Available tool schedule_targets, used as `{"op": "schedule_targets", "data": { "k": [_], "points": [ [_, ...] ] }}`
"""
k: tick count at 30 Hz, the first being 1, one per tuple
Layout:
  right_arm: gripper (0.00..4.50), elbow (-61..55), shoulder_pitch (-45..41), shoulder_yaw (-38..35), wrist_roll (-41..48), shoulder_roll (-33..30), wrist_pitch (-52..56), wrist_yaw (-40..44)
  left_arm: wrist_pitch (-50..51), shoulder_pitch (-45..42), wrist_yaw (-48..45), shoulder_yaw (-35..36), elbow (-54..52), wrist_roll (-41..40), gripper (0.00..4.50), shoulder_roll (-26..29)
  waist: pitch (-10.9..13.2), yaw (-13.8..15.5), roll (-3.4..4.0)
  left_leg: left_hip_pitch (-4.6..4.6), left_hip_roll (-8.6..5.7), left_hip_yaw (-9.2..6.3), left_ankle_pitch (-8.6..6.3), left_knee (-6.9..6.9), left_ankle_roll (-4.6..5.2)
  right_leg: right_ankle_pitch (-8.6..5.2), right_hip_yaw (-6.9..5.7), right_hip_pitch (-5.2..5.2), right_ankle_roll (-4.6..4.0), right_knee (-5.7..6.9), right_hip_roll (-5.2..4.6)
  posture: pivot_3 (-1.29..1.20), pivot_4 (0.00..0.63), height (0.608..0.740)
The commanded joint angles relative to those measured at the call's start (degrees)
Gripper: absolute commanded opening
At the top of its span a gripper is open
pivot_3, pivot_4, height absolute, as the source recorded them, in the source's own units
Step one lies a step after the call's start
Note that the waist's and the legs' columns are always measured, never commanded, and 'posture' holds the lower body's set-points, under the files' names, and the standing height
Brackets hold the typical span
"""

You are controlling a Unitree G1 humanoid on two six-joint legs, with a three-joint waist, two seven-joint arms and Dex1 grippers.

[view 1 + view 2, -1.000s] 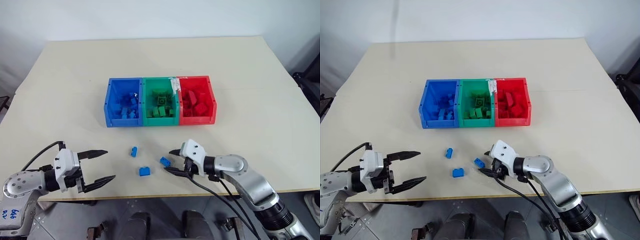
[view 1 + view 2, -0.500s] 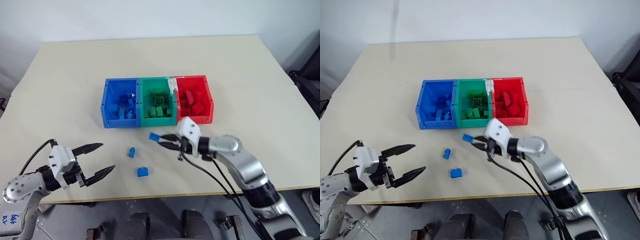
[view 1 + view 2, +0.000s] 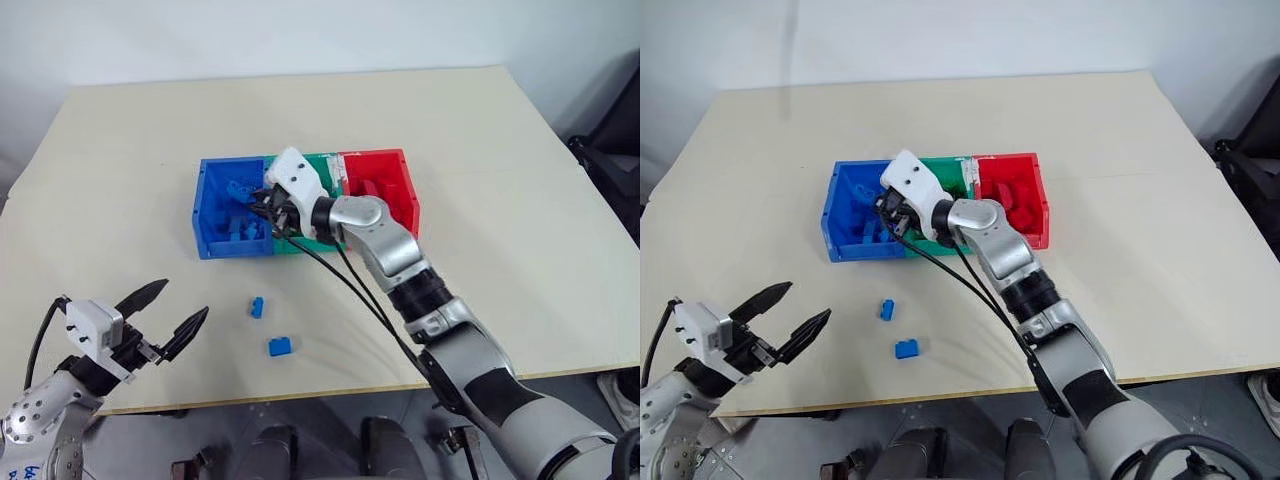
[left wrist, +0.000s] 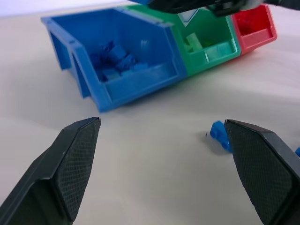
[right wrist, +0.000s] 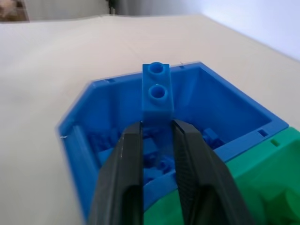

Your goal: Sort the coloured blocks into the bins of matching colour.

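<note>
Three joined bins stand mid-table: blue (image 3: 215, 215), green (image 3: 325, 165) and red (image 3: 385, 165), each holding several blocks of its own colour. My right gripper (image 3: 263, 202) hovers over the blue bin's right side. It is shut on a small blue block (image 5: 157, 91), which sticks out past the fingertips above the blue bin (image 5: 220, 112). Two more blue blocks (image 3: 256, 307) (image 3: 281, 346) lie on the table in front of the bins. My left gripper (image 3: 185, 297) is open and empty near the front left edge, aimed toward the bins and the nearer block (image 4: 219, 135).
The cream table (image 3: 500, 250) has bare surface on all sides of the bins. Its front edge (image 3: 330, 390) runs just past the loose blocks. Cables hang from my right forearm (image 3: 350, 285) over the space in front of the green bin.
My right gripper closed on a blue block lying near the front edge, lifted it and carried it away and leftward to above the blue bin. The left gripper stayed open.
</note>
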Motion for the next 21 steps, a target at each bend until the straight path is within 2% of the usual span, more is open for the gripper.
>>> {"op": "schedule_targets", "data": {
  "k": [1,5,8,12,16,19,21],
  "points": [
    [2.13,-0.37,-1.33,-2.44,0.04,0.39,-3.18,-0.03,0.1,0.29,0.28,0.46,-2.5,-1.37,4.5,0.28,0.0,-0.11,0.0,-0.01,-0.01,0.01,0.0,0.0,0.0,0.0,0.01,0.0,0.0,0.0,0.0,0.0,0.15,0.74],
    [3.47,-8.56,2.69,-3.74,2.04,-3.48,-3.92,4.96,1.07,-1.24,-0.64,-0.02,-1.65,-1.73,4.5,1.47,0.0,-0.22,0.0,-0.02,0.0,0.01,-0.01,0.01,0.0,0.0,0.0,0.0,-0.01,-0.02,0.01,0.0,0.15,0.74],
    [4.46,-21.34,10.92,-6.61,7.65,-10.46,-4.99,13.38,1.59,-3.6,-3.08,-0.53,0.81,-1.65,4.5,3.79,0.0,0.32,0.0,-0.02,0.02,0.01,-0.01,0.01,-0.01,0.01,0.0,0.0,-0.01,-0.03,0.01,0.0,0.15,0.74],
    [4.46,-31.7,20.81,-9.46,13.81,-18.81,-3.9,21.74,2.19,-5.78,-6.29,-1.58,3.53,-1.72,4.5,6.46,0.0,1.02,0.0,-0.04,0.0,0.07,-0.05,0.04,0.04,0.01,0.03,0.04,0.0,-0.09,0.01,0.0,0.15,0.74],
    [4.46,-37.84,35.37,-15.34,18.75,-28.98,-8.62,31.16,1.22,-8.35,-12.34,-3.22,8.41,-0.59,4.5,10.65,0.0,1.21,-0.01,-0.03,0.04,0.09,-0.07,0.04,0.03,0.01,-0.01,0.11,0.0,-0.24,0.03,0.0,0.15,0.74],
    [4.46,-40.3,46.83,-21.62,24.85,-36.01,-9.0,39.08,-3.81,-10.86,-20.42,-3.12,18.32,2.24,4.5,16.79,0.01,1.38,0.0,-0.02,0.06,0.14,-0.08,0.06,0.05,0.0,-0.04,0.17,0.0,-0.42,0.03,0.0,0.15,0.74],
    [4.46,-40.61,50.43,-23.93,25.77,-38.29,-9.0,39.47,-5.96,-12.85,-23.82,-3.06,23.48,2.73,4.5,19.5,0.01,1.09,0.02,0.0,0.09,0.24,-0.08,0.08,0.05,0.01,-0.04,0.18,0.0,-0.45,0.04,0.0,0.15,0.74]
  ]
}}
